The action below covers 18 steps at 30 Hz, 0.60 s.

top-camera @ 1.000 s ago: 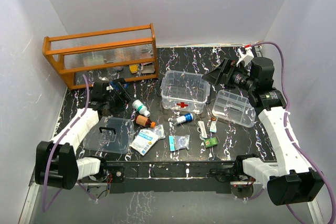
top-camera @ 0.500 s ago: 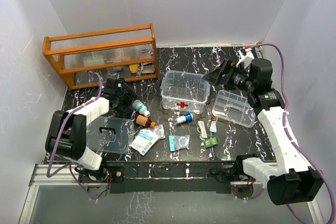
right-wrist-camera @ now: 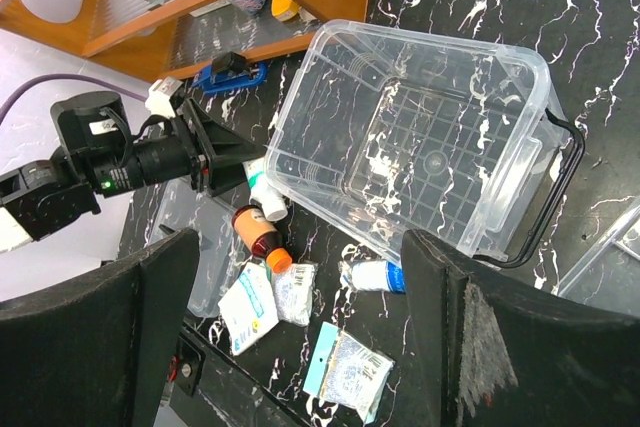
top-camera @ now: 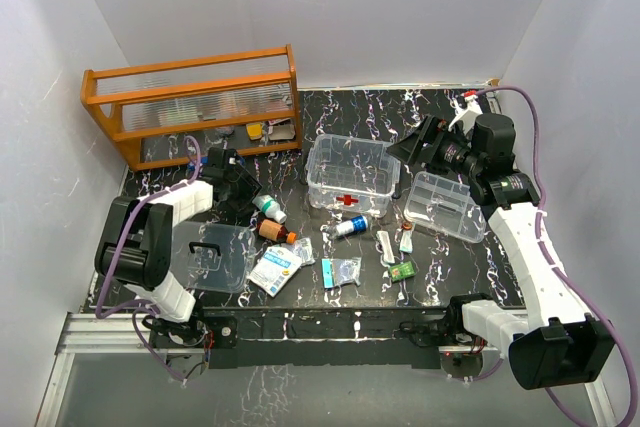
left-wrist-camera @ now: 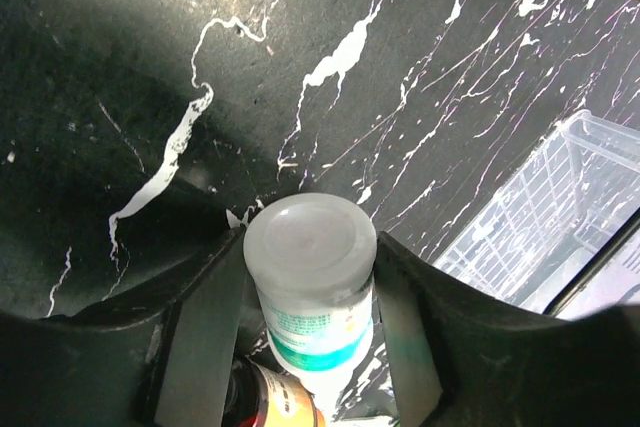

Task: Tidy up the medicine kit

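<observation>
Left wrist view: the left gripper [left-wrist-camera: 310,239] has its fingers flanking a white bottle [left-wrist-camera: 310,292] that lies on the black marbled table [left-wrist-camera: 150,47]. They sit close at both its sides; pinching or merely beside cannot be told. Right gripper [right-wrist-camera: 302,237], fingers spread wide and empty, hangs over the medicine kit [right-wrist-camera: 420,137], an open clear box mid-table. Its lid [top-camera: 207,255] lies apart, front left.

The medicine kit [top-camera: 352,172] sits mid-worktop [top-camera: 350,112]. Its lid [top-camera: 210,255] lies front-left, the rack [top-camera: 190,102] behind-left, a compartment tray [top-camera: 447,205] just right, and a bottle [top-camera: 268,207] left.
</observation>
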Available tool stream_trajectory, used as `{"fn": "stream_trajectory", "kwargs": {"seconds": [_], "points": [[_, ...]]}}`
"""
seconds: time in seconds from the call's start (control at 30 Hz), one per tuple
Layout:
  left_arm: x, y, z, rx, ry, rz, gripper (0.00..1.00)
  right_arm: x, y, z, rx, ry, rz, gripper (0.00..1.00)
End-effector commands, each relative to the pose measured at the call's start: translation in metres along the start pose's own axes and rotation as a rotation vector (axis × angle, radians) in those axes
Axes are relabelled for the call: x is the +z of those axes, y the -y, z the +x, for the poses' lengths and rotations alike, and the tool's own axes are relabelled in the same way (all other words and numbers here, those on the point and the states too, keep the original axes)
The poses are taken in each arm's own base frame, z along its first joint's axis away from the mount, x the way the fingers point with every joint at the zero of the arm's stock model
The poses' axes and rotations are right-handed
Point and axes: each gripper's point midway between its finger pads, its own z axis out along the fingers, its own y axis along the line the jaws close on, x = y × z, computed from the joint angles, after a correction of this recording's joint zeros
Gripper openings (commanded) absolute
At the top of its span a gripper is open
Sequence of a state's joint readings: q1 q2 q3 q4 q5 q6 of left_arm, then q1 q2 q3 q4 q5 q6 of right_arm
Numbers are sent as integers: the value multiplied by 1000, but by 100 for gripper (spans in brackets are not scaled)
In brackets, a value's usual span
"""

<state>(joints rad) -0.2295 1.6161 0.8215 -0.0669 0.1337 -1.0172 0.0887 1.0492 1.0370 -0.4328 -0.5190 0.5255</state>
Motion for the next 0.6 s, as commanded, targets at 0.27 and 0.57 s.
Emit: {"fn": "stream_trajectory", "kwargs": {"seconds": [0.27, 0.57], "points": [[-27, 19, -16, 1, 127, 103, 28, -2, -15, -19, -65, 88, -72, 80], [-81, 57, -17, -172, 136, 293, 27, -1, -44, -21, -131, 155, -212, 80]]}}
